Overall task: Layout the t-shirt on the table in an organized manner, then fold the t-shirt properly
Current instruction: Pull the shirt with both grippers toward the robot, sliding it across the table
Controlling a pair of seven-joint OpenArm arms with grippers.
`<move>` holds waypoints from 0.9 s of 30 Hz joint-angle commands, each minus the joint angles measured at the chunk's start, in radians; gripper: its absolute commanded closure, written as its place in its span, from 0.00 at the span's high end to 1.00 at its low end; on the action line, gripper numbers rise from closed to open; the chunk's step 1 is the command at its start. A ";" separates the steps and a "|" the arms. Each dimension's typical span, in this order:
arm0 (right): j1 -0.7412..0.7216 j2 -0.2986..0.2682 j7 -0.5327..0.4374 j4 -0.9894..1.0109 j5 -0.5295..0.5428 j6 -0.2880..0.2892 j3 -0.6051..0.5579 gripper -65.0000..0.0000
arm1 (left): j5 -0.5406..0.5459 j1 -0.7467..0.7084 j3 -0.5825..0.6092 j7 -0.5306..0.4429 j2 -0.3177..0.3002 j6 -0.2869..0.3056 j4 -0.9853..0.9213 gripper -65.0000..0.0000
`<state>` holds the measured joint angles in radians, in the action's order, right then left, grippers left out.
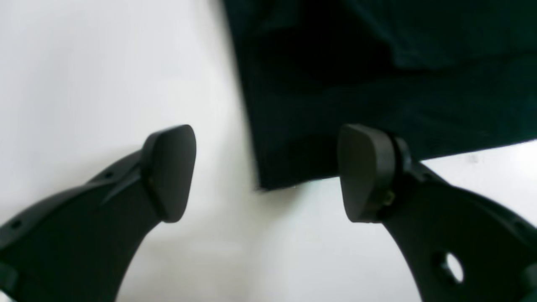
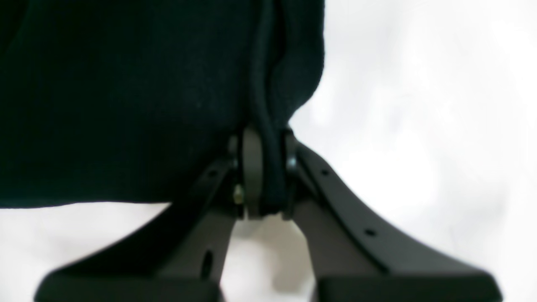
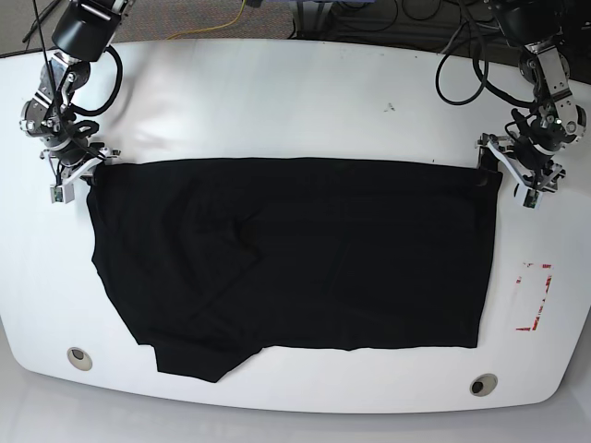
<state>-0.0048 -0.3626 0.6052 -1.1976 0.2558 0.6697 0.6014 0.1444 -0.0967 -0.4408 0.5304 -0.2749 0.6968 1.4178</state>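
We start at the near edge of the table [image 3: 295, 397], glossy and white, where two round holes [image 3: 79, 358] sit close to the rim, one on the left and one on the right. Over on the right we spot a small red outline mark [image 3: 534, 297] on bare tabletop, just beside the garment's right edge.

Moving up, we have the t-shirt [image 3: 295, 263] spread wide across the middle of the table, plain black, lying mostly flat. Its near left corner bulges out in an uneven flap, and we see some wrinkles left of centre.

Now to the far corners. At the far left corner, our right gripper [image 2: 263, 176] has its fingers pinched together on a rolled edge of the black fabric, and the wrist view shows the cloth squeezed between the pads. At the far right corner, our left gripper [image 1: 267, 172] hangs with its fingers [image 1: 170, 172] spread wide apart, nothing between them, the shirt's corner lying on the table just beyond.
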 commanded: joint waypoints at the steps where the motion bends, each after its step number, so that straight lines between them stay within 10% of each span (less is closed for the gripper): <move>1: -0.011 -0.017 0.002 -0.014 0.003 0.002 0.001 0.00 | 0.022 0.013 0.000 -0.026 -0.016 0.001 0.025 0.77; 27: -0.011 -0.017 0.002 -0.014 0.006 0.003 0.001 0.00 | 0.021 0.018 0.044 -0.033 -0.004 0.001 -0.056 0.77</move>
<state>-0.0048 -0.3626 0.6056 -1.1976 0.2623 0.6704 0.6010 0.1585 -0.0856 -0.3912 0.5034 -0.2638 0.6971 1.3540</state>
